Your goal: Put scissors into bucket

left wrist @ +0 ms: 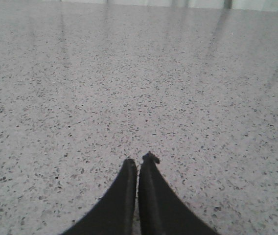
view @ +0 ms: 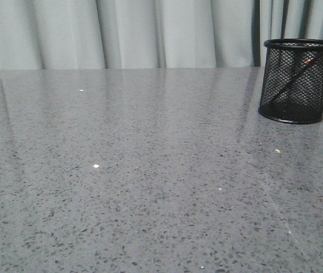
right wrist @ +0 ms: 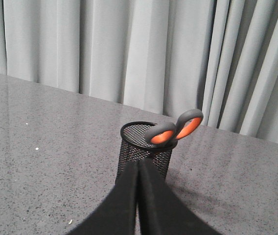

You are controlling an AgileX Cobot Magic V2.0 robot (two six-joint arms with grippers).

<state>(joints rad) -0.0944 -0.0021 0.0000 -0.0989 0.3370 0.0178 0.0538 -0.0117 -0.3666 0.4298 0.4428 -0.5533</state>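
Scissors (right wrist: 174,129) already standing blades-down in the bucket (right wrist: 144,152), center of the right wrist view, handles over the rim. Both claws pinched closed, empty: left claw (left wrist: 139,166), right claw (right wrist: 138,169). Best to back away gently, no bumping.

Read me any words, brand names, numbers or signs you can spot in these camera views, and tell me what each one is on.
None: no text, number or sign is readable in any view.
Black wire-mesh bucket: plain mesh, no label visible.
Scissors with grey, orange-lined handles: no marking on the handles; the blades are inside the bucket, seen only through the mesh.
Grey speckled table: only flecks and glints.
Pale curtain: plain.
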